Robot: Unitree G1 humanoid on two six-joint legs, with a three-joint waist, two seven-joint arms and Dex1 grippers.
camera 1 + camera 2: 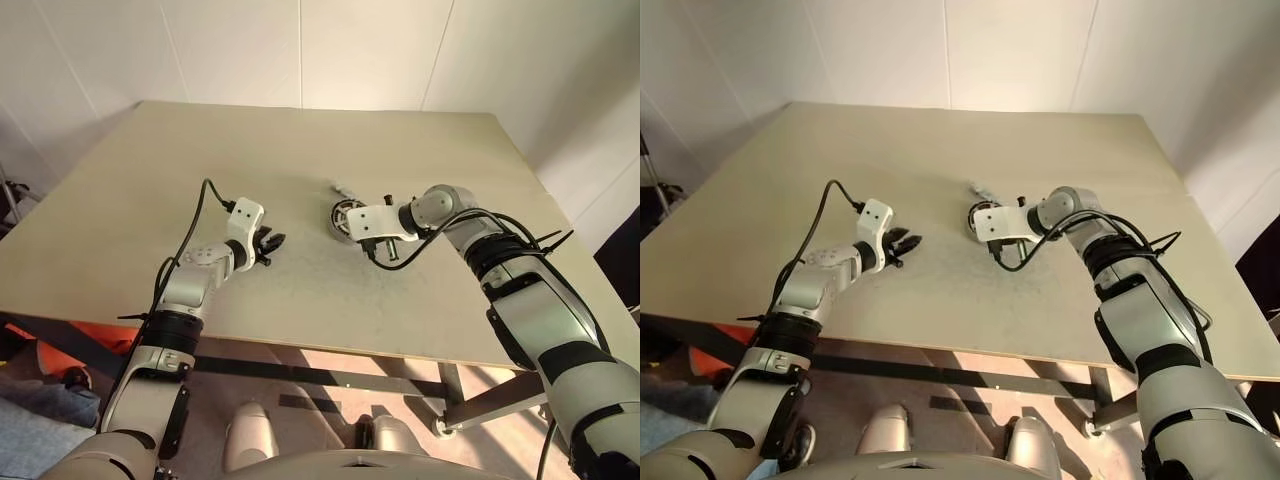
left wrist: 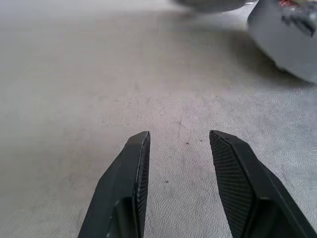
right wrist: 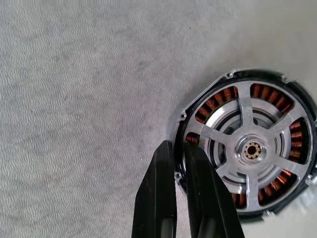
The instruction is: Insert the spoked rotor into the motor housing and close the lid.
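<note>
R pincer (image 3: 179, 163) is pinching the rim of the motor housing (image 3: 247, 148), prob. to steady or lift it. Housing sits mid-counter (image 1: 300, 140), slightly right, copper windings showing behind a spoked plate. L pincer (image 2: 179, 148) is spread, empty, hovering low nearby, likely waiting to assist.

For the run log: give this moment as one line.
right gripper: shut on motor housing rim | spoked rotor: inside housing | left gripper: open, empty
</note>
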